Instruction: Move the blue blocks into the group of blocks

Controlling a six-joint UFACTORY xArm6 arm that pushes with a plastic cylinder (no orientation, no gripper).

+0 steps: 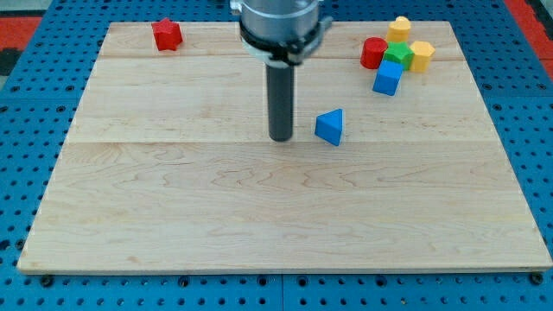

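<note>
A blue triangular block [330, 127] lies near the middle of the wooden board [276, 207]. My tip [281, 137] stands just to its left, a small gap away. At the view's top right a group sits together: a red cylinder [373, 53], a green block [398, 57], a yellow block [399, 28] at the top and another yellow block [422, 55] at the right. A blue cube [388, 79] touches the group's lower side. A red block [167, 34] lies alone at the top left.
The board rests on a blue perforated table [26, 130]. The arm's grey mount [276, 22] hangs over the board's top middle.
</note>
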